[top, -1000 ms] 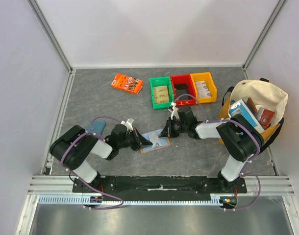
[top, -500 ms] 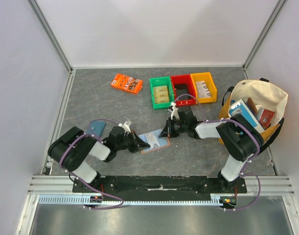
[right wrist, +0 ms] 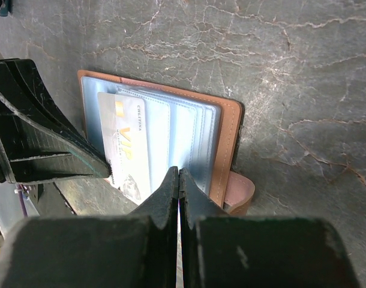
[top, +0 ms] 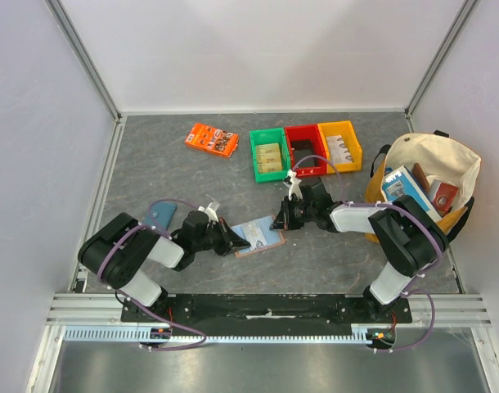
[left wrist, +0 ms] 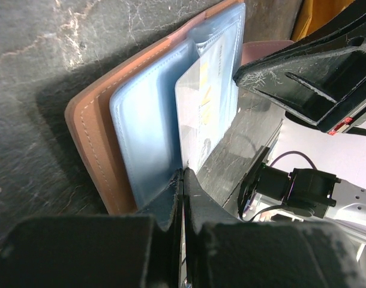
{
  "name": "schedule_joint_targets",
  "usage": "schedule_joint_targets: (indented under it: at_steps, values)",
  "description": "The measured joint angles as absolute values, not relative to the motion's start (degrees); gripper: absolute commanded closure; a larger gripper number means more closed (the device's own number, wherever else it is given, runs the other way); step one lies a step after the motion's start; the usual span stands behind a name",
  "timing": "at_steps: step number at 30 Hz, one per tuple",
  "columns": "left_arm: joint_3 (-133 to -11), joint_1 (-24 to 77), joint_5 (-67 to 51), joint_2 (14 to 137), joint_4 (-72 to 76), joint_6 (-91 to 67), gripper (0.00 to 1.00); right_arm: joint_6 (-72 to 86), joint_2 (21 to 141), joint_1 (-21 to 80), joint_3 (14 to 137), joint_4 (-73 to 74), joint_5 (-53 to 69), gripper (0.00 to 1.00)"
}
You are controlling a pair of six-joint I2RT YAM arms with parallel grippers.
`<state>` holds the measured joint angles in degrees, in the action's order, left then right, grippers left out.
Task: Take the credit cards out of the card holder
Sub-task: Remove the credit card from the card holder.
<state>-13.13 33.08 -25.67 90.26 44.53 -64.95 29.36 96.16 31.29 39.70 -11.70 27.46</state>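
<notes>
Card holder (top: pixel 262 235) lies open and flat on the grey table (top: pixel 151 172), near the front edge, between the two grippers. Tan leather outside, light blue lining up, small snap tab (right wrist: pixel 240 195) poking out at one side. White card (right wrist: pixel 126 150) with yellow lettering sits partly out of a clear pocket. Left gripper (top: pixel 231 242) is low at the holder's left edge, jaws pressed together, tips right at the rim of the blue lining. The wrist view does not show whether a thin flap is pinched between them. Right gripper (top: pixel 278 223) is low at the opposite edge, jaws closed tight with no gap, tips over the pocket edges; no hold on anything can be made out. Teal pouch (top: pixel 159 214) lies beside the left arm. Further back are an orange packet (top: pixel 211 140) and a row of green (top: pixel 269 154), red (top: pixel 305 149) and yellow bins (top: pixel 339 146). Canvas bag (top: pixel 433 164) stands at the right, with items inside.
</notes>
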Motion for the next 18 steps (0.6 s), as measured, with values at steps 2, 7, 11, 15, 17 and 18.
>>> schedule_joint_targets:
  at_steps: [2,7,11,15,17,18]
  values:
    - [-13.1,33.1,-25.7,89.9,44.1,-64.9,0.98,28.8,96.1,31.3,39.7,-11.6,27.9,0.99]
    - [-13.4,33.1,-25.7,89.8,42.8,-64.9,0.98,28.3,95.5,31.8,39.7,-11.4,28.9,0.97]
    - [-13.8,33.1,-25.7,89.4,42.1,-64.9,0.98,28.0,94.7,32.8,39.9,-11.7,30.0,0.96]
    - [-13.9,33.1,-25.7,89.4,41.8,-64.9,0.98,28.0,94.9,34.5,40.6,-12.9,31.5,0.96]
    - [-14.0,33.1,-25.7,89.4,41.7,-64.9,0.98,28.2,95.9,35.2,41.1,-13.8,32.0,0.96]
    - [-14.0,33.1,-25.7,89.4,41.7,-64.9,0.98,28.3,96.8,35.5,41.3,-14.4,32.2,0.97]
